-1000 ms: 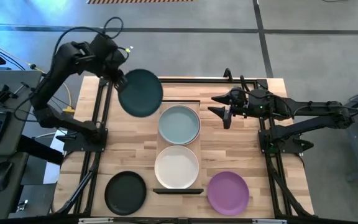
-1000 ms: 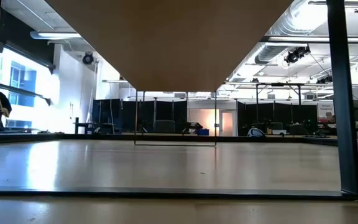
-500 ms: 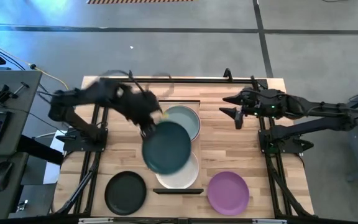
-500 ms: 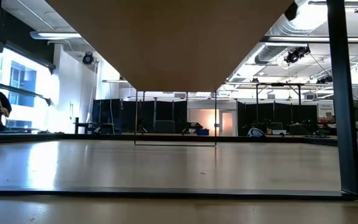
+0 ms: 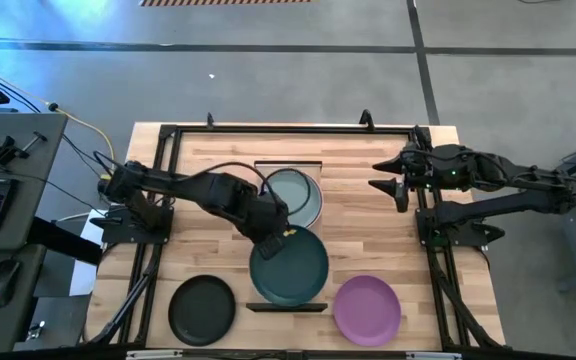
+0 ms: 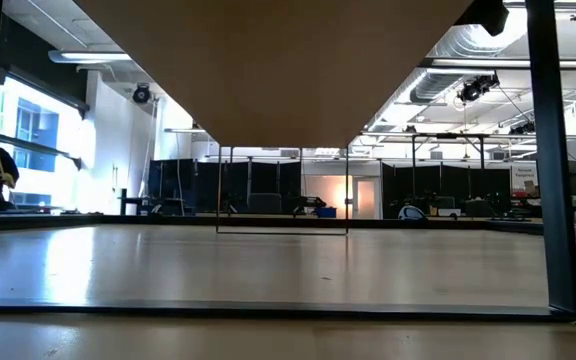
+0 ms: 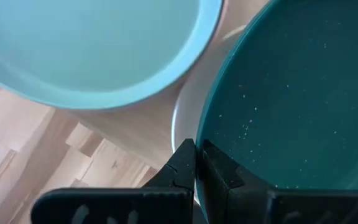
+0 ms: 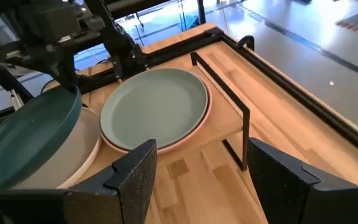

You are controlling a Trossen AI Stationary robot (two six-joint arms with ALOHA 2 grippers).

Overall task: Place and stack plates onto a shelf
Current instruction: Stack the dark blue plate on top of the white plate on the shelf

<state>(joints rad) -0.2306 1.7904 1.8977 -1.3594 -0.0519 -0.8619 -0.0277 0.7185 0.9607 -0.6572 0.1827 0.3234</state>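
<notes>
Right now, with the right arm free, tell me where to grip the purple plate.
Probably its rim, on the edge facing the right gripper, which hangs open. The purple plate lies flat with no handle, so only the rim offers a pinch; the shelf crowds its other side.

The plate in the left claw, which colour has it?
Dark teal plate, clearest in the high view.

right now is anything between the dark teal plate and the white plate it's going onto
Nothing visible. The left gripper is shut on the dark teal plate, held tilted right over the white plate on the shelf; only open air shows between them. The right gripper waits off to the side.
</notes>
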